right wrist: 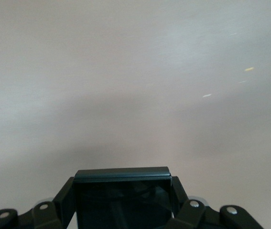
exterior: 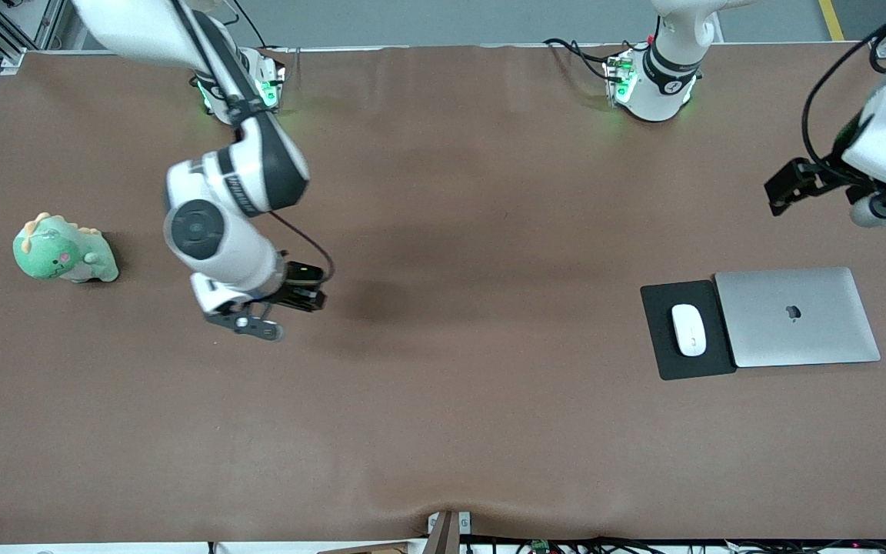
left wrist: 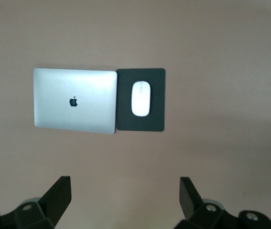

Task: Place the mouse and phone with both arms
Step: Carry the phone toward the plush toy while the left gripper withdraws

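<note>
While the right gripper hangs over bare table w/ the phone clamped betw. its fingers, the mouse lies on the black pad, pad edge touching the laptop. Left gripper hovers above the laptop's end of the table, jaws spread wide, nothing in them. Plush dino sits well apart from the laptop, near the right arm's end.

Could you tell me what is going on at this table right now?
The right gripper holds the black phone clamped between its fingers above bare table, toward the right arm's end. The mouse already lies on the black pad beside the closed laptop. The left gripper is open and empty, up in the air over the left arm's end of the table. A green plush toy sits untouched.
</note>
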Motion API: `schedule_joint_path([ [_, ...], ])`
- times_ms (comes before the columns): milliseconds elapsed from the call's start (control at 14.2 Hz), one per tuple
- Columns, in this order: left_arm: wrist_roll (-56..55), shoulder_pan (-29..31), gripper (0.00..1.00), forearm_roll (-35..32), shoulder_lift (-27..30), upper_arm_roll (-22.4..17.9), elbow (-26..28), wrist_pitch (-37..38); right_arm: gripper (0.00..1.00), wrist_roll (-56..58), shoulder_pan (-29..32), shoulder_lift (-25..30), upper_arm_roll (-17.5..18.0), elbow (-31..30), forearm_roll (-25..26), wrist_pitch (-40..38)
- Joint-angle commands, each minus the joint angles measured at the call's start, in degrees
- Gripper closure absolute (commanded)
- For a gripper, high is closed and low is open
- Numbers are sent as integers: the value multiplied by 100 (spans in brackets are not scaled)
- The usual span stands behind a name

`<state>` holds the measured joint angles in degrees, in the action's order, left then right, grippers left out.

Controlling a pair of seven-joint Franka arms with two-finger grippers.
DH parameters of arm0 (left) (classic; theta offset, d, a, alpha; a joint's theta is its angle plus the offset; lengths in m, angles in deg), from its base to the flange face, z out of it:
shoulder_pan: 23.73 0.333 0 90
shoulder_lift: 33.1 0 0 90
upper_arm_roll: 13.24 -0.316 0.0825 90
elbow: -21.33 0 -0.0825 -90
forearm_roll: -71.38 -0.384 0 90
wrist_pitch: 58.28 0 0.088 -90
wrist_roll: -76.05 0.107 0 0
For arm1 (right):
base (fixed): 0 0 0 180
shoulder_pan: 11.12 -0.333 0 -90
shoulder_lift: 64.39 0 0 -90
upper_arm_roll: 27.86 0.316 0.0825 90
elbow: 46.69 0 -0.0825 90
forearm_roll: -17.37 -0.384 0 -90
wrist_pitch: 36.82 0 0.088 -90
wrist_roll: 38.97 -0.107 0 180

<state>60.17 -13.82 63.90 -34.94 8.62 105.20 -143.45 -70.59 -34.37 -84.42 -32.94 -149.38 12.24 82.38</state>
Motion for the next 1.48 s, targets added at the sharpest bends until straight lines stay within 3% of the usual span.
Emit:
schedule_joint_path([
  [0, 24, -610, 0, 377, 421, -759, 340, 18, 100, 1049, 793, 832, 121, -1023, -6, 112],
  [281, 24, -1306, 0, 467, 526, -1403, 437, 158, 100, 2474, 1830, 1036, 112, -1578, 55, 129],
  [492, 33, -1229, 0, 589, 500, -1404, 402, 185, 100, 3238, 2393, 879, 103, -1657, 204, 471],
  [984, 120, -912, 0, 739, 465, -1404, 296, 229, 100, 4602, 3510, -281, 103, -1649, 425, 1798],
  [1405, 112, -824, 0, 669, 439, -1413, 217, 202, 100, 4726, 3854, -888, 112, -1631, 425, 2334],
])
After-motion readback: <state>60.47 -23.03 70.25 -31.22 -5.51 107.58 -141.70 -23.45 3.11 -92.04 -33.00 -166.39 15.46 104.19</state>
